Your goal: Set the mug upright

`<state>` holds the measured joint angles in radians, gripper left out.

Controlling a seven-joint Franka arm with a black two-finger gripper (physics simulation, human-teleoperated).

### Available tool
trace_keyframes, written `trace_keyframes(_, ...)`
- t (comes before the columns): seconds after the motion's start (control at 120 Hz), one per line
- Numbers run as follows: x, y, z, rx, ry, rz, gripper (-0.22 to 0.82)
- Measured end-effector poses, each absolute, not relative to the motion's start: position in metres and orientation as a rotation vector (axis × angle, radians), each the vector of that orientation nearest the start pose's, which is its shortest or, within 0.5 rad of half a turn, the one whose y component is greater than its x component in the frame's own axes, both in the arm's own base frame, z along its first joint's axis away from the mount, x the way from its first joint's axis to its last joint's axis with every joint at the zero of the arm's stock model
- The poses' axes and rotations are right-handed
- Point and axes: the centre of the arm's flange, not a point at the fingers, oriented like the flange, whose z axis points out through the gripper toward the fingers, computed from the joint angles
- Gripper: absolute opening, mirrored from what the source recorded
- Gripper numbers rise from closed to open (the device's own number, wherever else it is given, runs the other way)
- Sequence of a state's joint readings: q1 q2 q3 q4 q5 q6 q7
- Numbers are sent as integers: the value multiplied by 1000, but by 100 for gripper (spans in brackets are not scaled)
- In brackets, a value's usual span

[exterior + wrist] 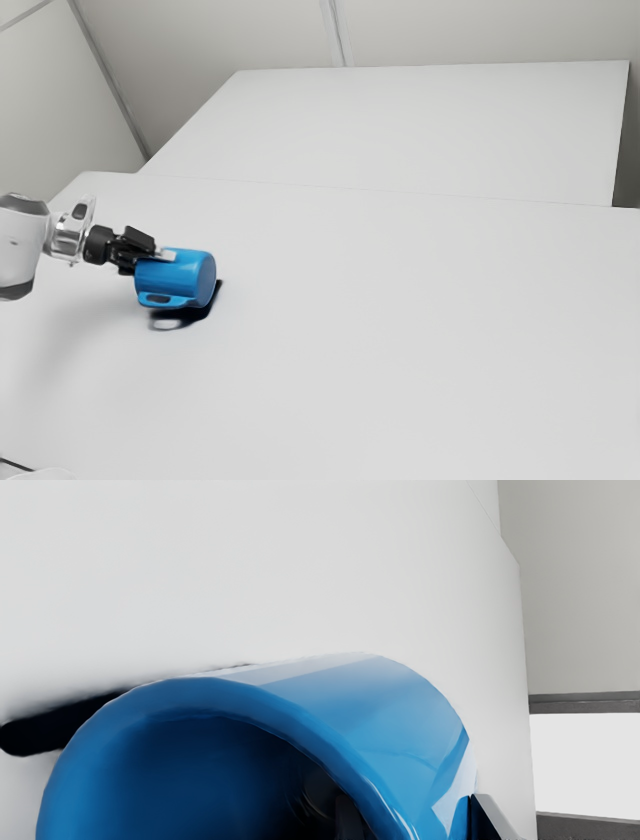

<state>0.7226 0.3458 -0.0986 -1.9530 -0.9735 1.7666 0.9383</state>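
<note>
The gripper (153, 257) reaches in from the exterior view's left and is shut on the wall of the blue mug (184, 277). The mug lies sideways, its mouth toward the hand and its base toward the exterior view's right, with the handle (162, 300) on its lower near side. A dark shadow under it is set apart from the body, so it appears held slightly above the table. In the wrist view the gripper (412, 812) has one finger inside the mouth of the mug (360, 705) and the other against its outer wall. The inner fingertip is partly hidden.
The white table (400, 330) extends toward the exterior view's right. Behind it stands another white surface (420, 130), near the room walls. A dark cable (16, 465) is at the exterior view's lower left corner.
</note>
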Motion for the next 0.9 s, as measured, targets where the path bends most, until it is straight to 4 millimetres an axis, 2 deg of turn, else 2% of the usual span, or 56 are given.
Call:
trace_keyframes(0.083,509,275,305,2119,147,359,1)
trace_keyframes(0.225,511,264,313,2120,92,389,-7)
trace_keyframes(0.475,509,238,359,2180,-25,452,-17)
trace_keyframes(0.608,519,192,411,2323,-221,426,-18)
trace_keyframes(0.683,523,164,432,2418,-340,379,-18)
trace_keyframes(0.808,525,118,460,2605,-528,253,-18)
trace_keyframes(0.9,523,82,471,2705,-618,166,-18)
